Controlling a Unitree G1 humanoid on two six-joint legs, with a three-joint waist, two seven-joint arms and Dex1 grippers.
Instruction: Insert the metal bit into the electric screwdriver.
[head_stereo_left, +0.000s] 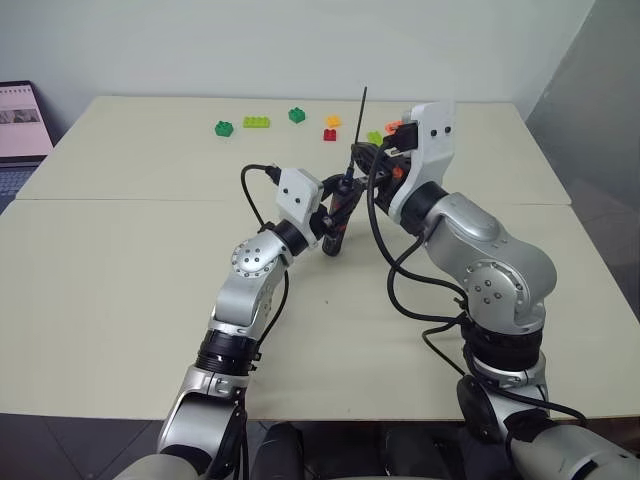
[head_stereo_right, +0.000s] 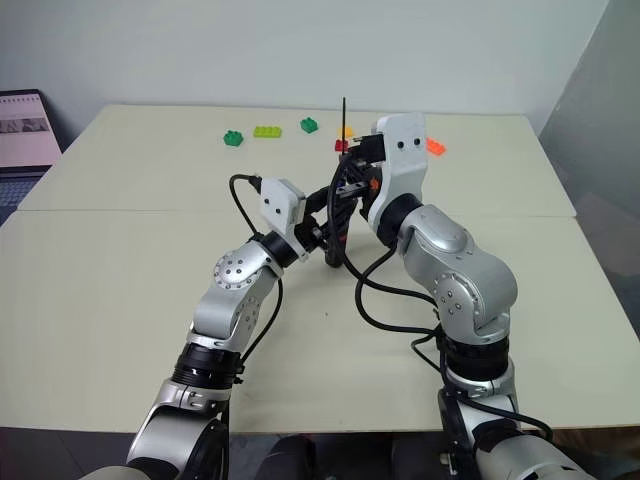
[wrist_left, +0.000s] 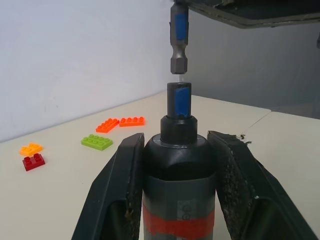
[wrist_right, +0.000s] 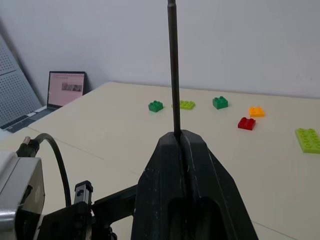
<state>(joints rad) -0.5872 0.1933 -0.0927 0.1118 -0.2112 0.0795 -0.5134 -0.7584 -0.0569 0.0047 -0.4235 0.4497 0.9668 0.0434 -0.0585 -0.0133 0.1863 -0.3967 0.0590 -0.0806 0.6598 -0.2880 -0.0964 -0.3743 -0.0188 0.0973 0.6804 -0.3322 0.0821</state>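
Observation:
My left gripper (wrist_left: 176, 136) is shut on the electric screwdriver (wrist_left: 179, 165), a black tool with a red band, held upright above the table. Its socket, marked with blue tape, points up. Directly over the socket, a small gap away, hangs the hex end of the metal bit (wrist_left: 178, 45), also marked blue. My right gripper (wrist_right: 182, 135) is shut on the bit, whose thin dark rod (wrist_right: 173, 65) rises straight out between the fingertips. In the head view the two grippers meet over the table's middle, screwdriver (head_stereo_left: 338, 215) below, bit (head_stereo_left: 362, 110) above.
Toy bricks lie along the far side of the beige table (head_stereo_left: 100, 300): green (head_stereo_left: 224, 127), lime (head_stereo_left: 256, 122), green (head_stereo_left: 297, 115), yellow (head_stereo_left: 332, 121), red (head_stereo_left: 329, 134), orange (head_stereo_right: 436, 146). A laptop (head_stereo_left: 20, 120) stands beyond the table's far left corner.

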